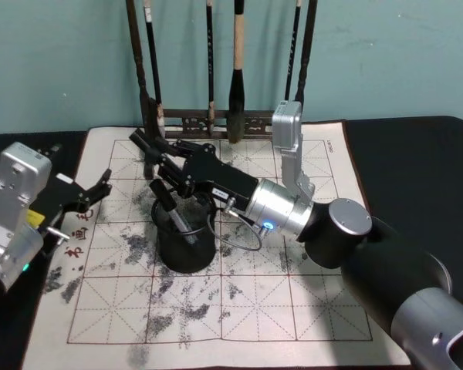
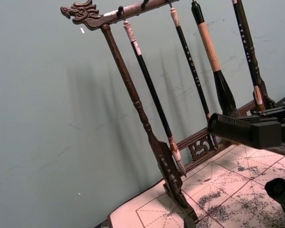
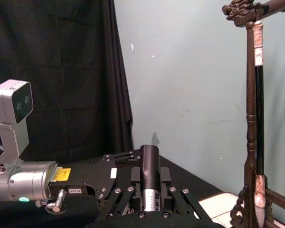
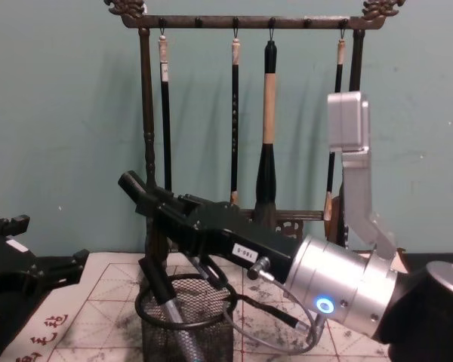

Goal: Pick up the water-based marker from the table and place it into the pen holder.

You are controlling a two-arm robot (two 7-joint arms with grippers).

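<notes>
The pen holder (image 1: 187, 254), a black mesh cup, stands on the paper mat left of centre, also seen in the chest view (image 4: 211, 332). A black-capped, grey-bodied marker (image 1: 170, 206) leans inside it (image 4: 166, 302). My right gripper (image 1: 163, 163) reaches in from the right and hovers over the cup's far-left rim (image 4: 155, 200). It is shut on another marker (image 1: 145, 145) whose black cap pokes out past the fingers, tilted upward (image 4: 134, 186) (image 3: 150, 164). My left gripper (image 1: 100, 189) rests open and apart at the mat's left edge.
A tall dark wooden brush rack (image 1: 208, 119) with several hanging brushes stands behind the cup, close to the right gripper (image 4: 241, 23) (image 2: 133, 90). The ink-stained grid mat (image 1: 239, 308) has free room in front. Black cloth (image 1: 417, 162) covers the table to the right.
</notes>
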